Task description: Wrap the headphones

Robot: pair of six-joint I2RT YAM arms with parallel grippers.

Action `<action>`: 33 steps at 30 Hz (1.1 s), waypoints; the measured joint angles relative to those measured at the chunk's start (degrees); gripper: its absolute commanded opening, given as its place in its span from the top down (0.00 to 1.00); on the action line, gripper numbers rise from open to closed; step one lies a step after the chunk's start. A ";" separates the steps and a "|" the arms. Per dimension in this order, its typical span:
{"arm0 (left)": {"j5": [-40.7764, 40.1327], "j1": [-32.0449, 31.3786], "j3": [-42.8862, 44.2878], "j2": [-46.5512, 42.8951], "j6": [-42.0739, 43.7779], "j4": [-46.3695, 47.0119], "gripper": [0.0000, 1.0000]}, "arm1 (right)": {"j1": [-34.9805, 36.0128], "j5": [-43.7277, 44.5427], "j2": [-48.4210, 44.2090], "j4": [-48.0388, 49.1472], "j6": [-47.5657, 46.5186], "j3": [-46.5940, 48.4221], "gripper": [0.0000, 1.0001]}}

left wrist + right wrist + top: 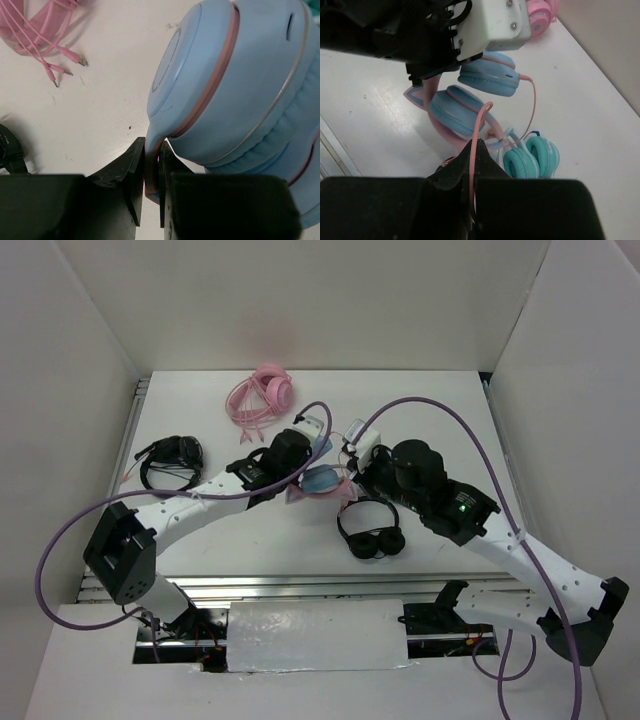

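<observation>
The headphones (322,481), with light blue ear cups and a pink cat-eared headband, are held up off the table between the two arms. My left gripper (151,167) is shut on the arm of the headband just below one blue ear cup (240,75). In the right wrist view both ear cups (462,112) show, and the thin pink cable (534,105) loops out from the upper cup. My right gripper (476,150) is shut on a stretch of that cable, close to the headphones. From above, the left gripper (312,443) and the right gripper (352,458) almost meet over the headphones.
An all-pink pair (262,395) with loose pink cords (45,30) lies at the back. One black pair (170,460) sits at the left, another (372,532) in front of the right arm. A teal-and-white pair (532,157) lies right beside the headphones.
</observation>
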 measured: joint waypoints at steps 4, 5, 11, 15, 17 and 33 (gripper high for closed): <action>0.04 0.57 1.11 -0.46 0.04 1.14 1.00 | 0.00 -0.81 -3.91 0.44 -0.04 -2.56 1.00; 0.17 0.48 1.03 -0.81 0.39 1.31 1.00 | 0.00 -0.46 -4.63 0.57 -0.24 -2.82 1.00; 2.67 -3.37 -4.98 -6.78 7.74 3.74 1.00 | -3.69 1.01 -6.82 1.60 -6.25 -2.75 1.00; 4.98 -7.85 -9.14 -10.80 12.48 3.89 1.00 | -8.55 -1.07 -4.96 1.25 -12.85 -0.70 1.00; 6.62 -9.42 -10.62 -12.13 14.75 3.96 1.00 | -10.49 -2.45 -3.93 1.36 -15.58 0.11 1.00; 6.38 -17.42 -15.91 -17.86 17.62 2.25 1.00 | -25.70 -7.26 8.76 11.23 -22.40 10.67 1.00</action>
